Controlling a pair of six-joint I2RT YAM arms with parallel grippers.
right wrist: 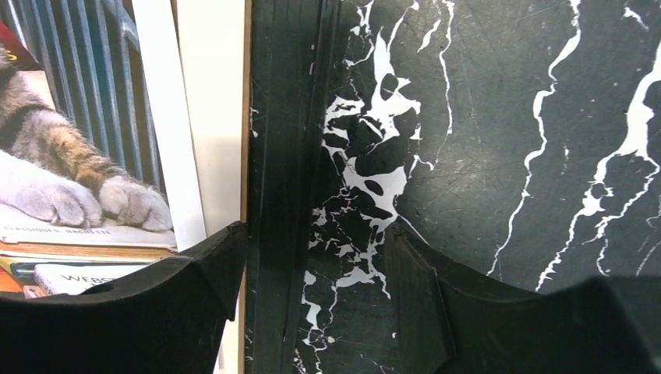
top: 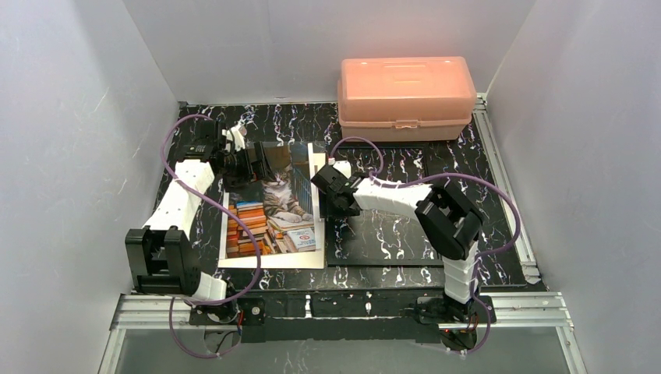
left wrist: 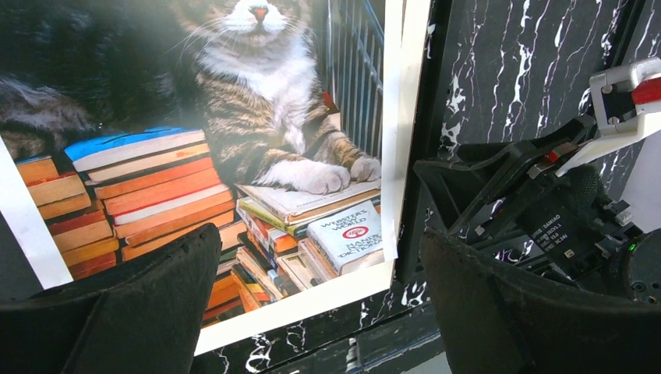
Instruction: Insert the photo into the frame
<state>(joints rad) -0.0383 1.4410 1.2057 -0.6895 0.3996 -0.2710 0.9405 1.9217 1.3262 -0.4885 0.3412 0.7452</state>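
Early going here: the photo [top: 273, 206] lies face up on the table [top: 296, 125], outside the frame [right wrist: 284, 117], so the insertion hasn't begun. The left end effector [top: 256, 165] hangs with the print right beneath it, fingers spread, gripping nothing. The right end effector [right wrist: 316, 230] is spread too, straddling the frame's black rail, with the photo's white border just beyond one finger. This looks like a set-up step. The next move calls for a shallow pinch on a thin flat edge, then a slide toward the right end effector. Hard to make out: whether either end effector touches anything, where the glass ends against the marble, and what the pale, brown-edged sheet under the print is
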